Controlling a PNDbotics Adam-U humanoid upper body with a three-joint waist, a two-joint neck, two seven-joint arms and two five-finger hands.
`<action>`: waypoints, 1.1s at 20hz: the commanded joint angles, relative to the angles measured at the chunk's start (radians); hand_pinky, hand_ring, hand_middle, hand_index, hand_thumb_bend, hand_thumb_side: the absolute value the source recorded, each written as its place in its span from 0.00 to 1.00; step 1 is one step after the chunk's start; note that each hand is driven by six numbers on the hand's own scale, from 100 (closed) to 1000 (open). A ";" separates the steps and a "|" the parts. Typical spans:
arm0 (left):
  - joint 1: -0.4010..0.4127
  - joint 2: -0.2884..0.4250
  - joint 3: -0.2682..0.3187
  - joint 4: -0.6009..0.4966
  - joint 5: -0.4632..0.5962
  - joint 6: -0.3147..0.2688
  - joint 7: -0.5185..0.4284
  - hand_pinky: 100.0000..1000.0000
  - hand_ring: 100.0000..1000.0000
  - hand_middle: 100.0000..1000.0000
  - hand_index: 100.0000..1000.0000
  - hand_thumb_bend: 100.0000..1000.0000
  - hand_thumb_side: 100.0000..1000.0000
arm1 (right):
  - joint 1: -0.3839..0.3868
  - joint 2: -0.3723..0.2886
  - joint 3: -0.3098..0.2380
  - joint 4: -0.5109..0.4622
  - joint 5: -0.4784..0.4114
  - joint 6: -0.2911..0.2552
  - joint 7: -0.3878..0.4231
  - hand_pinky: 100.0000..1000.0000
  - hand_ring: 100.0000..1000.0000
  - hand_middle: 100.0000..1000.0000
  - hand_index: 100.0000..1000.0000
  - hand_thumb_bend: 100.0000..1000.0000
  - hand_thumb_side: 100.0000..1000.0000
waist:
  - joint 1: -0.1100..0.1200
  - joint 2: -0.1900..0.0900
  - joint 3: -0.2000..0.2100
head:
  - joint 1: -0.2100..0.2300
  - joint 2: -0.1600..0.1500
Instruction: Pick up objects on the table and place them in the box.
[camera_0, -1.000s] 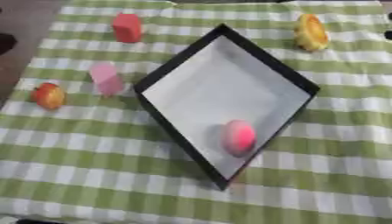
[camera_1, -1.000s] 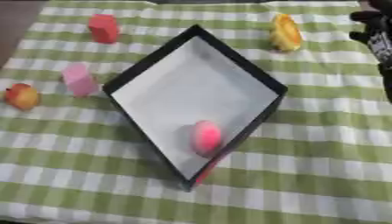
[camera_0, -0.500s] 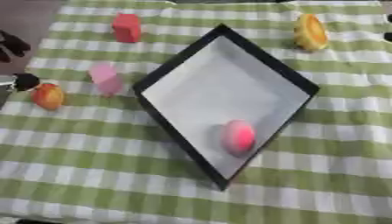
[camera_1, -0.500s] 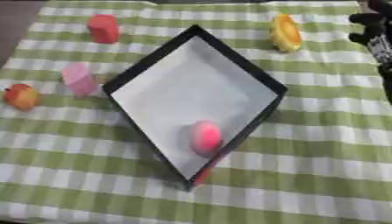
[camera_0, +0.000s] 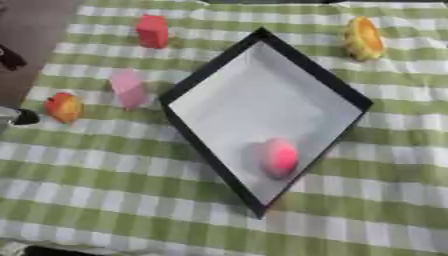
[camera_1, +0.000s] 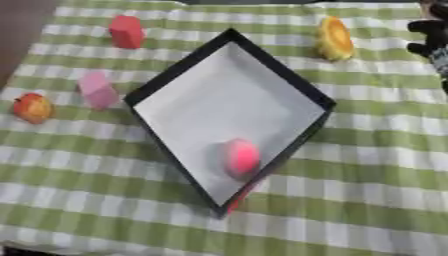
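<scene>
Black-walled box (camera_0: 308, 75) holding one pink rounded object (camera_0: 278, 156), right hand (camera_1: 430, 37) fingers' state unclear

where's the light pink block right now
The light pink block stands on the checked cloth at the robot's left, just outside the box's left wall, between the red block and the orange-red fruit.

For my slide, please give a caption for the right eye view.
Black box holding a pink object; four objects wait on the checked cloth; right robot hand at the edge.
</scene>
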 joint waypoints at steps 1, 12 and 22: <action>-0.038 -0.004 -0.011 0.073 -0.025 -0.008 0.013 0.77 0.77 0.75 0.86 0.58 0.35 | -0.003 -0.027 -0.004 -0.007 0.008 -0.002 0.003 0.86 0.96 0.74 0.91 0.00 0.57 | 0.013 -0.032 -0.001 | 0.008 0.004; -0.176 -0.156 -0.078 0.364 -0.107 -0.067 0.011 0.73 0.73 0.71 0.82 0.57 0.24 | 0.000 -0.015 -0.003 -0.005 0.015 0.003 0.007 0.86 0.96 0.74 0.91 0.00 0.58 | 0.010 -0.026 -0.005 | 0.014 0.004; -0.259 -0.279 -0.107 0.518 -0.160 -0.144 0.013 0.71 0.72 0.70 0.81 0.55 0.18 | -0.001 -0.004 0.000 -0.004 0.018 0.007 0.010 0.86 0.96 0.73 0.91 0.00 0.59 | 0.006 -0.020 -0.004 | 0.017 0.002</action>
